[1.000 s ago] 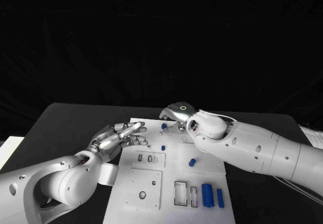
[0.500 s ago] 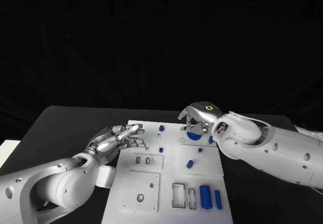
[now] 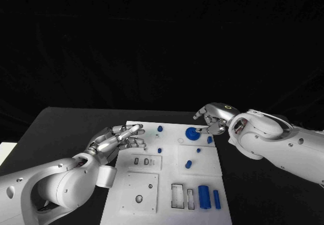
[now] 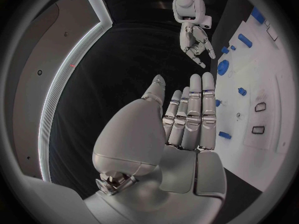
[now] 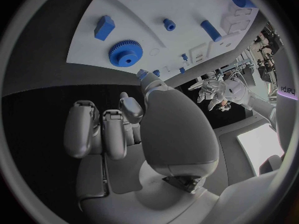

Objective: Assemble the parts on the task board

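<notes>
Backdrop: black curtain (image 3: 162, 51) behind the table, hanging in soft folds.
Table: black top (image 3: 64, 126), matte.
Room: curved white light strip (image 4: 65, 79) along a dark wall panel.
Light: dim overall.

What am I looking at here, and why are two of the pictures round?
This is a robot with two white arms ending in silver hands, working at a black table. The square picture comes from a camera on its head, looking down. The round ones come from fisheye cameras at each wrist, behind that arm's own hand. On the table lies a white plate, the task board, carrying small blue parts: a round blue toothed gear, little pegs and two blue bars. The left hand hovers at the board's edge with its fingers spread, holding nothing. The right hand sits beside the gear with fingers curled, also holding nothing.
</notes>
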Controlling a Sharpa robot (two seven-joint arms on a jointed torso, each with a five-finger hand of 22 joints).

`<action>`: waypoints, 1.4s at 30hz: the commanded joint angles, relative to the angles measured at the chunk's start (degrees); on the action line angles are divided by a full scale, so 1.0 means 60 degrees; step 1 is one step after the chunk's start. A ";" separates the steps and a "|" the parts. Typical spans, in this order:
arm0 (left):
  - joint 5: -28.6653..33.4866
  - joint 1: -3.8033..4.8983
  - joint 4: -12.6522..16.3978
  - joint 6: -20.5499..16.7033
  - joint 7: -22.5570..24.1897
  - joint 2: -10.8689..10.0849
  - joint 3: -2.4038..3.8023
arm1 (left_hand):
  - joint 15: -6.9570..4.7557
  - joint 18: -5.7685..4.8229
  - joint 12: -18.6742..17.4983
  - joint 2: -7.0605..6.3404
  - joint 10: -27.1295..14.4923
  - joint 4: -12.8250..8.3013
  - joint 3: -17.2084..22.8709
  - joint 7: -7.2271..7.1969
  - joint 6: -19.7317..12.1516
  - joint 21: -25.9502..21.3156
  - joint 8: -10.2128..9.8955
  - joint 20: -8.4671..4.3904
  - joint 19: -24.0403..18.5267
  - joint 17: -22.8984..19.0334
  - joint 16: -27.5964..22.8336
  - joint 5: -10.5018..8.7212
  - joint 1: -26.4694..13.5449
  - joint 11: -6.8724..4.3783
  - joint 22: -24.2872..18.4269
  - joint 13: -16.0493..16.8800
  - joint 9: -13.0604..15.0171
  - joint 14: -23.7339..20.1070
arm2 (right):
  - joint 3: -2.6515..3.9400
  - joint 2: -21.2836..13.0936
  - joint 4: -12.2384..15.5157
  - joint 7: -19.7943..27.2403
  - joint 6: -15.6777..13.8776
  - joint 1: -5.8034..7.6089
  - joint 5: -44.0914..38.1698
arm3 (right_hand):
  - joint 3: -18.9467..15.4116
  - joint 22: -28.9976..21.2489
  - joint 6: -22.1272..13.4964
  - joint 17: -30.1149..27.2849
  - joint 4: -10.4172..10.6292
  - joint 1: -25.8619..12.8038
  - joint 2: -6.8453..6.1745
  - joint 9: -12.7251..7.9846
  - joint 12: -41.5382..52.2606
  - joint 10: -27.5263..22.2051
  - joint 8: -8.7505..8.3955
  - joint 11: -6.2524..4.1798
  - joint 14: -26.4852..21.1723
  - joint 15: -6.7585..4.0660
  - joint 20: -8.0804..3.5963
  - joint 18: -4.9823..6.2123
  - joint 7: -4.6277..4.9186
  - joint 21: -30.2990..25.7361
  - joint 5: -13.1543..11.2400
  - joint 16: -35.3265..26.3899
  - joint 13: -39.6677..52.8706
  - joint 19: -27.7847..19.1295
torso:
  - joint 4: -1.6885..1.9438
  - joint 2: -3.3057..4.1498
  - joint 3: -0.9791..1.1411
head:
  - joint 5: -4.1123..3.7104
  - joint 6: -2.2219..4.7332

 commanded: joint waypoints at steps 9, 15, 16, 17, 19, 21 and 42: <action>0.0005 0.0008 -0.0024 0.0116 0.0031 0.0044 0.0004 | 0.0015 0.0086 -0.0016 -0.0001 -0.0073 -0.0079 0.0018 -0.0023 -0.0055 0.0068 -0.0036 0.0012 -0.0080 0.0017 -0.0040 0.0015 0.0123 0.0003 0.0010 -0.0007 -0.0004 -0.0070 | 0.0007 0.0217 -0.0289 -0.0174 0.0785 -0.0124 0.0072 | 0.0024 0.0186 0.0003 0.0708 0.0022 0.0074 0.0048 0.0039 0.0589 0.0193 0.0243 -0.0011 0.0649 0.0087 0.0082 -0.0183 -0.0022 0.0162 -0.0034 0.0123 0.0669 0.0040 | 0.0020 0.0006 -0.0024 | -0.0045 0.0013; 0.0005 0.0008 -0.0047 0.0122 0.0024 0.0053 0.0004 | 0.0014 0.0087 -0.0015 0.0004 -0.0074 -0.0087 0.0024 -0.0023 -0.0056 0.0071 -0.0035 0.0012 -0.0081 0.0020 -0.0041 0.0016 0.0129 0.0002 0.0011 -0.0007 -0.0003 -0.0072 | 0.0007 0.0358 -0.0392 -0.0119 0.0897 -0.0229 -0.0004 | 0.0000 0.0234 0.0040 0.0761 0.0065 0.0002 0.0061 0.0047 0.0754 0.0260 0.0303 -0.0013 0.0657 0.0088 0.0085 -0.0191 -0.0029 0.0193 -0.0117 0.0147 0.0853 0.0044 | 0.0022 0.0005 -0.0026 | -0.0015 0.0004; 0.0005 0.0008 -0.0048 0.0121 0.0024 0.0053 0.0004 | 0.0014 0.0087 -0.0014 0.0007 -0.0075 -0.0091 0.0028 -0.0023 -0.0056 0.0073 -0.0034 0.0012 -0.0082 0.0021 -0.0041 0.0016 0.0132 0.0002 0.0012 -0.0007 -0.0003 -0.0073 | 0.0007 0.0369 -0.0401 -0.0115 0.0901 -0.0239 -0.0006 | -0.0005 0.0242 0.0055 0.0767 0.0076 -0.0015 0.0067 0.0050 0.0767 0.0262 0.0320 -0.0014 0.0657 0.0088 0.0085 -0.0192 -0.0032 0.0198 -0.0143 0.0150 0.0871 0.0044 | 0.0022 0.0006 -0.0032 | -0.0008 0.0002; 0.0005 0.0007 -0.0051 0.0121 0.0024 0.0053 0.0004 | 0.0014 0.0087 -0.0014 0.0007 -0.0075 -0.0091 0.0028 -0.0023 -0.0056 0.0073 -0.0034 0.0012 -0.0082 0.0021 -0.0041 0.0016 0.0132 0.0002 0.0012 -0.0007 -0.0003 -0.0073 | 0.0007 0.0390 -0.0418 -0.0110 0.0906 -0.0258 -0.0011 | -0.0008 0.0253 0.0064 0.0773 0.0084 -0.0028 0.0075 0.0052 0.0782 0.0265 0.0336 -0.0016 0.0658 0.0087 0.0085 -0.0193 -0.0035 0.0205 -0.0180 0.0153 0.0892 0.0045 | 0.0021 0.0006 -0.0032 | -0.0004 0.0004; 0.0005 0.0007 -0.0055 0.0122 0.0024 0.0055 0.0004 | 0.0014 0.0087 -0.0014 0.0007 -0.0075 -0.0091 0.0028 -0.0023 -0.0056 0.0073 -0.0034 0.0012 -0.0082 0.0021 -0.0041 0.0016 0.0132 0.0002 0.0012 -0.0007 -0.0003 -0.0073 | 0.0007 0.0420 -0.0449 -0.0105 0.0908 -0.0281 -0.0015 | -0.0009 0.0264 0.0068 0.0783 0.0092 -0.0038 0.0086 0.0052 0.0793 0.0266 0.0349 -0.0017 0.0659 0.0086 0.0086 -0.0195 -0.0036 0.0212 -0.0223 0.0157 0.0911 0.0045 | 0.0022 0.0000 -0.0037 | 0.0002 0.0004; 0.0005 0.0007 -0.0057 0.0125 0.0024 0.0057 0.0004 | 0.0014 0.0087 -0.0014 0.0007 -0.0075 -0.0091 0.0028 -0.0023 -0.0056 0.0073 -0.0034 0.0012 -0.0082 0.0021 -0.0041 0.0016 0.0132 0.0002 0.0012 -0.0007 -0.0003 -0.0073 | 0.0007 0.0450 -0.0489 -0.0104 0.0912 -0.0297 -0.0020 | -0.0009 0.0264 0.0068 0.0783 0.0092 -0.0038 0.0086 0.0052 0.0793 0.0266 0.0349 -0.0017 0.0659 0.0086 0.0086 -0.0195 -0.0036 0.0212 -0.0223 0.0157 0.0911 0.0045 | 0.0021 -0.0001 -0.0035 | 0.0001 0.0002; 0.0005 0.0007 -0.0077 0.0134 0.0013 0.0063 0.0004 | 0.0014 0.0087 -0.0014 0.0007 -0.0075 -0.0091 0.0028 -0.0023 -0.0056 0.0073 -0.0034 0.0012 -0.0082 0.0021 -0.0041 0.0016 0.0132 0.0002 0.0012 -0.0007 -0.0003 -0.0073 | 0.0006 0.0679 -0.0805 -0.0061 0.0751 -0.0336 0.0044 | 0.0228 0.0432 0.0281 0.0911 0.0122 -0.0117 0.0506 0.0070 0.1070 0.0392 0.0554 -0.0037 0.0676 0.0077 0.0082 -0.0220 -0.0058 0.0316 -0.0429 0.0210 0.1265 0.0065 | 0.0027 0.0003 -0.0036 | -0.0019 -0.0049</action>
